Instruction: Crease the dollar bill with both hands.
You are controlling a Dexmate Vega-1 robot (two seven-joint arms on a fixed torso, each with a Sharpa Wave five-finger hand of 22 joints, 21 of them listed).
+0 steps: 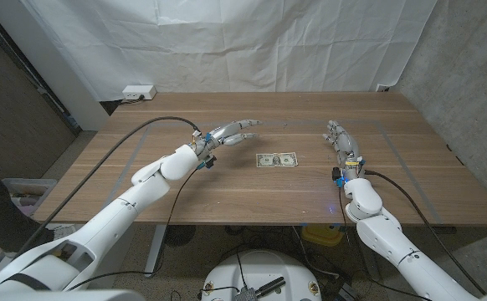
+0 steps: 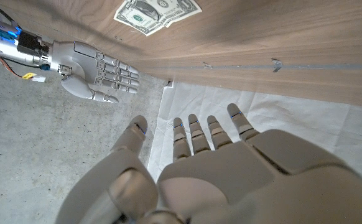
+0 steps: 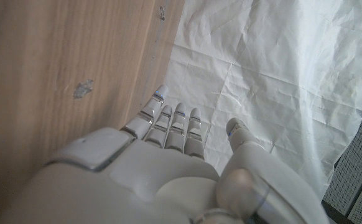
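Green-and-white paper dollar bill (image 1: 276, 160) lying flat near the middle of the brown wooden table (image 1: 227, 192), already creased across its middle, though one edge looks slightly lifted in the left wrist view. White robot left hand (image 1: 229, 134) raised to the bill's left, fingers (image 2: 199, 134) extended and apart, holding nothing. White robot right hand (image 1: 340, 139) to the bill's right, raised above the table, turned edge-down, fingers (image 3: 171, 121) straight and side by side, thumb apart, also holding nothing. Neither hand touching the bill.
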